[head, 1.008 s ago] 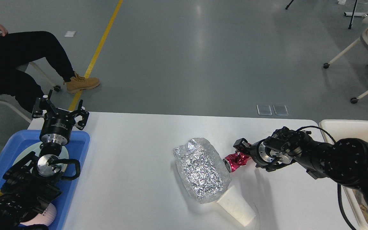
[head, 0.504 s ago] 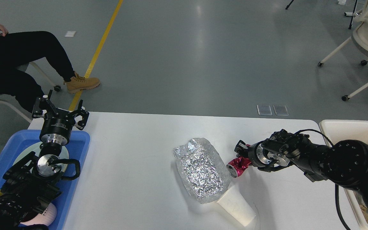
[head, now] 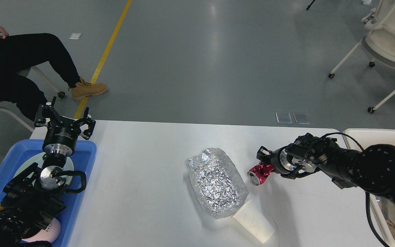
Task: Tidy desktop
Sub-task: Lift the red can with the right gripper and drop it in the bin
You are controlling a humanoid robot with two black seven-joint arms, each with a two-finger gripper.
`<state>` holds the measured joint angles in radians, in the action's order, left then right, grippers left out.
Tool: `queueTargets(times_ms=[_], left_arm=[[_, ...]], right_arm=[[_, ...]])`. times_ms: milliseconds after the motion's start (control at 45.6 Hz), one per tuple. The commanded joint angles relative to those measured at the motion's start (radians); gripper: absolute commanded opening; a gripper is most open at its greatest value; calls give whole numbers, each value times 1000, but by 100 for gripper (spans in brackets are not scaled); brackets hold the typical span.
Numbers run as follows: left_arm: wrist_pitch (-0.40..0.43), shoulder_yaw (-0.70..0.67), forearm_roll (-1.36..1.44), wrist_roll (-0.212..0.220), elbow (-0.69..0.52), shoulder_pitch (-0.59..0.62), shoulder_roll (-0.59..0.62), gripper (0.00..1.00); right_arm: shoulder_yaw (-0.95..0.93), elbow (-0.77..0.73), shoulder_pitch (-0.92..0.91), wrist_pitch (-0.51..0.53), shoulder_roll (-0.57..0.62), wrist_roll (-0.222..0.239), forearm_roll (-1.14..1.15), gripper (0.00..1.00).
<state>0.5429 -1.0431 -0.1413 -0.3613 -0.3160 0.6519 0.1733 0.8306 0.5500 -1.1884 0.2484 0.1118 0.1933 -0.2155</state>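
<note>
The right gripper (head: 265, 161) is down over the crushed red can (head: 259, 172) — its dark fingers sit closed against the can's crumpled upper end, pinching it, with the round silver lid of the can facing outward toward the near side. The can is glossy, magenta-red metal, badly dented, and it hangs tilted just above or barely on the desktop (head: 149, 178); I cannot tell which. That desktop is a broad white matte slab with rounded corners, filling the lower middle of the scene.

Just left of the can lies a silver foil bag (head: 215, 181), wrinkled all over and glittering, puffed into a long pillow shape. At its near end a white paper cup (head: 255, 224) lies on its side, smooth and conical, touching the foil.

Over on the far left, the left gripper (head: 64, 118) is raised above the blue plastic tray (head: 84, 161) — fingers spread wide, nothing between them. The tray holds a pale round plate (head: 22, 168) partly hidden by the arm. At the right edge sits a cream bin (head: 358, 135), rectangular with rounded walls.
</note>
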Motion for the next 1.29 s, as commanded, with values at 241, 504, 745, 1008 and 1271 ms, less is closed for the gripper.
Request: queueTargets(times_ms=[241,504,745,1008,1271], left_arm=[[0,0,0,-1,0,0,0,97],[0,0,0,-1,0,0,0,97],[0,0,0,1,0,0,0,97],[0,0,0,-1,0,0,0,97],[0,0,0,1,0,0,0,97]], right_arm=[[-4,248,-448,236,302,1,5,4],[-1,249,-734,479,430,1,12,4],[102,216,-737,451,471,3,51,4],[144,85,-390,137,537,3,44,12],[131,-111,-25,42,531,1,44,15]])
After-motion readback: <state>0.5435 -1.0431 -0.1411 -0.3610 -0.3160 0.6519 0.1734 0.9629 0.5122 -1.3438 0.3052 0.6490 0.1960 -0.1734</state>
